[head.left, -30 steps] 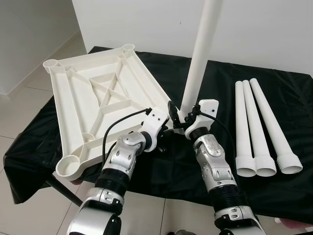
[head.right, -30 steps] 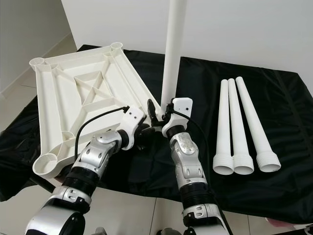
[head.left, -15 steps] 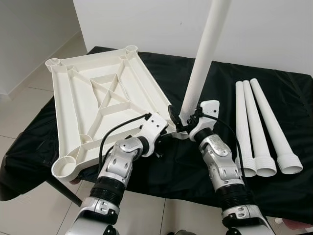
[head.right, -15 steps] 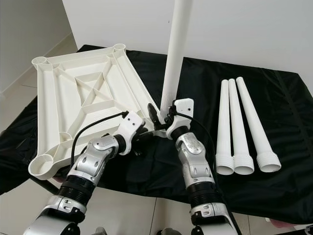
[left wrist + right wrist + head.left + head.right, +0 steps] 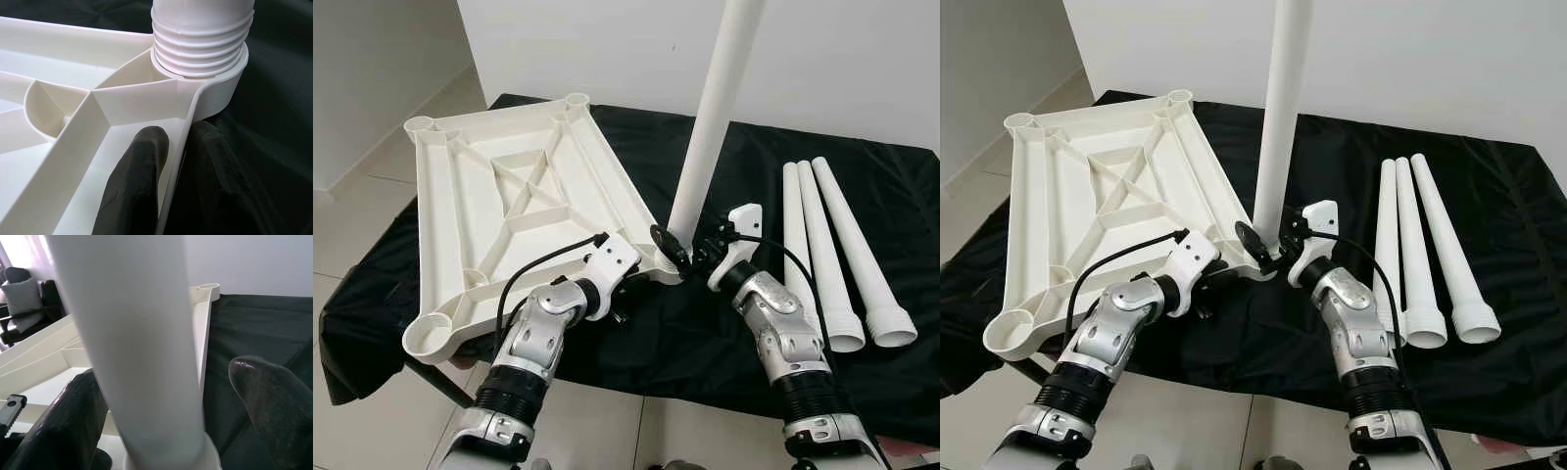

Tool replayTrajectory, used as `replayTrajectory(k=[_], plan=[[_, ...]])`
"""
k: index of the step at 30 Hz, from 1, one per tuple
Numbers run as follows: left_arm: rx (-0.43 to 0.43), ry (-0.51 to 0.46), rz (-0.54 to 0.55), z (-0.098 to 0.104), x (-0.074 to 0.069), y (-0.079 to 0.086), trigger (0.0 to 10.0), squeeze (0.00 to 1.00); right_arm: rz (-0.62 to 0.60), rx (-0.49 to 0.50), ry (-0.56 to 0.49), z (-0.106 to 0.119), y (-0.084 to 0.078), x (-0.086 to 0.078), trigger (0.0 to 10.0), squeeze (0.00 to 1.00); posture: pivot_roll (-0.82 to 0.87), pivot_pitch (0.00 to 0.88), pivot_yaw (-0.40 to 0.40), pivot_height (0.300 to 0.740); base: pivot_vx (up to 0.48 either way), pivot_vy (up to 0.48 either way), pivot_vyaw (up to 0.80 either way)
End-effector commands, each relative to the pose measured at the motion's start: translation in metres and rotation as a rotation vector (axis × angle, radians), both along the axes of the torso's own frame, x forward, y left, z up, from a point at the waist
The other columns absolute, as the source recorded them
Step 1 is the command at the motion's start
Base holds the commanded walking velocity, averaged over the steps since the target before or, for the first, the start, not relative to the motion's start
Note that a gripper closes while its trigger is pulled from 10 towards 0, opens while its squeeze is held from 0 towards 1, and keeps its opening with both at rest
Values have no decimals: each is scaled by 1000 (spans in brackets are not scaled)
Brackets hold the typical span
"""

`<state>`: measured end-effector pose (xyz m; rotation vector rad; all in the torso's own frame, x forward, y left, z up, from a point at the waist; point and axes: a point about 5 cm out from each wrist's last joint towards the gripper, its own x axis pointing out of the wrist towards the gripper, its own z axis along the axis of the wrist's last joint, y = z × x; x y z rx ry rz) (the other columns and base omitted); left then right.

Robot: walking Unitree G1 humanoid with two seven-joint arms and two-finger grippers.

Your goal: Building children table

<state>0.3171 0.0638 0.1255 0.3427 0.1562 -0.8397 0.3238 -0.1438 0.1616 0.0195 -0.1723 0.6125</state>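
The white tabletop [image 5: 509, 196] lies upside down on the black-covered table [image 5: 744, 166], ribs facing up. One white leg [image 5: 710, 127] stands upright in its near right corner socket [image 5: 220, 88], threaded end [image 5: 200, 39] seated in it. My left gripper [image 5: 628, 282] is shut on the tabletop's rim just beside that socket, one finger inside the rim and one outside [image 5: 178, 142]. My right gripper [image 5: 690, 250] is open and straddles the base of the leg; one finger [image 5: 73, 416] lies against the leg, the other [image 5: 274, 401] stands apart from it.
Three spare white legs [image 5: 822, 245] lie side by side on the cloth at the right, flared ends toward me. The tabletop's near left corner [image 5: 431, 338] overhangs the table edge above the tiled floor [image 5: 352, 215]. A white wall stands behind.
The tabletop has turned a little on the table, and my left gripper moved with it. The leg's base has come a little toward me. My right arm has shifted right.
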Motion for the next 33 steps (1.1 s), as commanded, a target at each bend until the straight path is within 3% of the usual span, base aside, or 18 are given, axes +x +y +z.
replayTrajectory(k=[1,2,3,15,33], plan=[[11,-26,-8,1,-2,5,10000,0,36,5,-5,4,-4,0,10000,369,-75,17,15,740,0,0,0],[11,-26,-8,1,-2,5,10000,0,36,5,-5,4,-4,0,10000,369,-75,17,15,740,0,0,0],[14,-26,-31,1,-5,4,10000,0,65,3,-7,6,-5,0,10000,0,-72,19,15,740,0,0,0],[66,-7,-170,-6,-22,5,10000,0,319,-146,14,5,-12,-5,10000,0,-58,24,5,740,0,0,0],[81,19,-237,-10,-32,1,10000,0,439,-269,-20,5,-13,0,10000,0,-55,7,6,740,0,0,0]])
